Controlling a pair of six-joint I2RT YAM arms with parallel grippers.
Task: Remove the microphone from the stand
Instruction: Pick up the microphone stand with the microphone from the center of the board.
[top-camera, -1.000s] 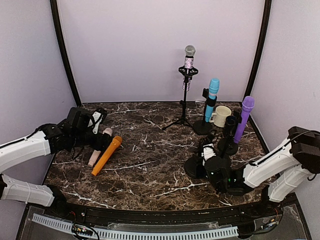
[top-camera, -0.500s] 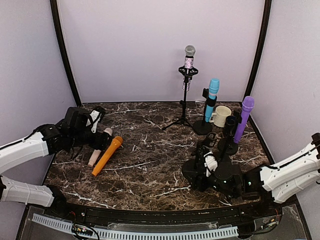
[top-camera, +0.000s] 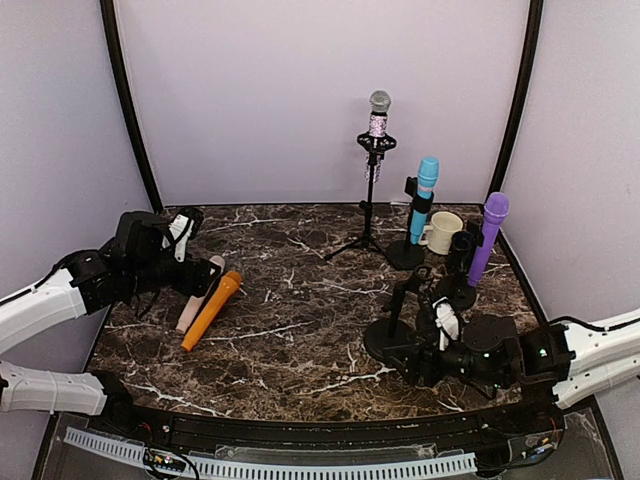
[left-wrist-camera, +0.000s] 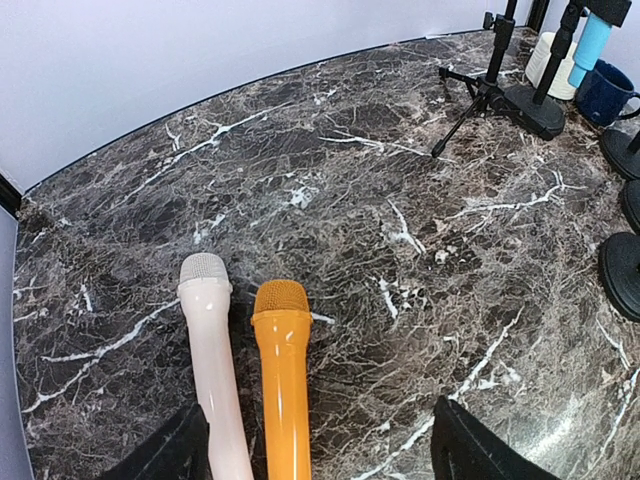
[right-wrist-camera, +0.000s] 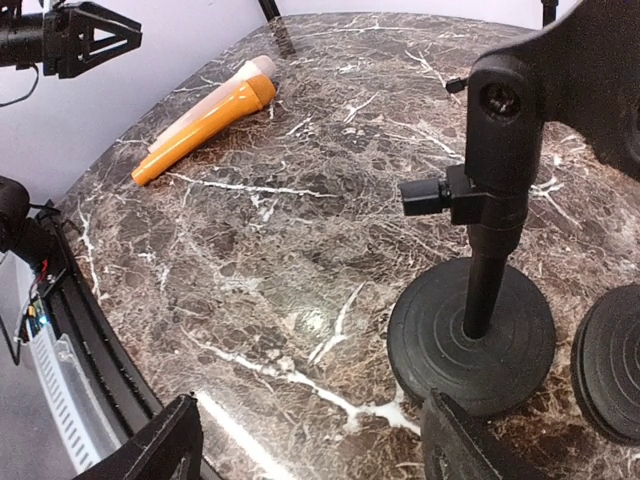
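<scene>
1. Three mics sit in holders on the right of the surface (top-camera: 300, 310): a purple mic (top-camera: 487, 235), a blue mic (top-camera: 424, 195) behind it, and a silver mic (top-camera: 379, 112) on a tripod at the back.
2. The purple mic looks the likeliest next. Its long axis is steep, with the head tipped slightly right. It lies beyond the right jaws, farther from the bases and a little right.
3. The right jaws are spread and empty, low over the surface.
4. An empty stand (right-wrist-camera: 480, 300) stands directly before them, and a dark mug (top-camera: 462, 245) and cream mug (top-camera: 443, 231) crowd the purple mic's left side.
5. The left jaws are spread and empty above a pink mic (left-wrist-camera: 212, 350) and orange mic (left-wrist-camera: 283, 370), which lie flat side by side. They are well apart from the stands, so the right arm (top-camera: 590, 345) is nearer.
</scene>
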